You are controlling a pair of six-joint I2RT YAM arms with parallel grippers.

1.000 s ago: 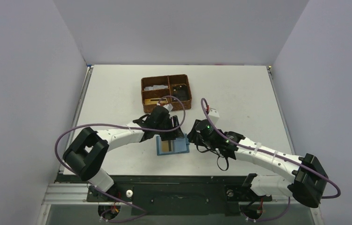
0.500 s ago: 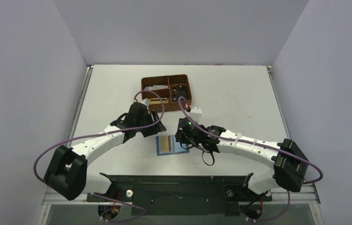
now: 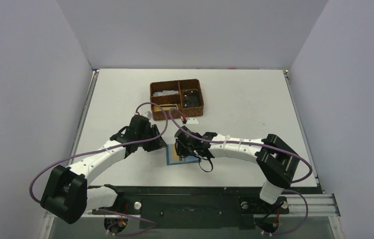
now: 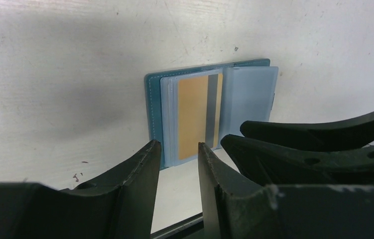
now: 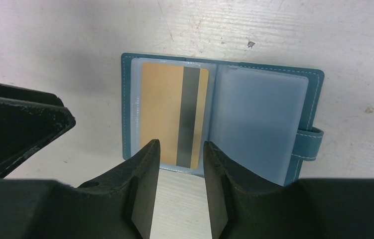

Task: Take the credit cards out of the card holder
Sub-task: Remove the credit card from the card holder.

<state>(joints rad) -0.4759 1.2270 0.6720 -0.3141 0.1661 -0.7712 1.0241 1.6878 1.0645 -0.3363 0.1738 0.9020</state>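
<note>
Now that the left gripper [image 4: 177, 149] is off the far edge of the card holder [image 5: 267, 124], where it hung a second ago, it sits low just beside the holder's left side. Its jaws have come in from wide to a narrow gap with nothing between them. Over the same second the right gripper [image 5: 180, 147] has crossed from the holder's right side to a place over it, hiding much of it in the top view. Its fingers stand a little apart, empty, and line up with the near edge of the tan-gold credit card [image 5: 162, 112]. Whether they touch that edge yet I cannot tell. The card holder has not shifted: it lies open and flat on the table [image 3: 254, 99], in front of the brown basket [image 3: 177, 99] and apart from it, snap tab [image 5: 310, 143] sticking out on the right. The one card visible is fully seated in the clear pocket of the left panel, dark stripe up, and the right panel's pocket looks empty. So nothing is out yet. The swap reads as a change of roles, the right arm set to pinch and draw the card while the left stands by to steady the holder. With nothing pinning the holder now, a pull may drag the whole wallet along rather than free the card.
</note>
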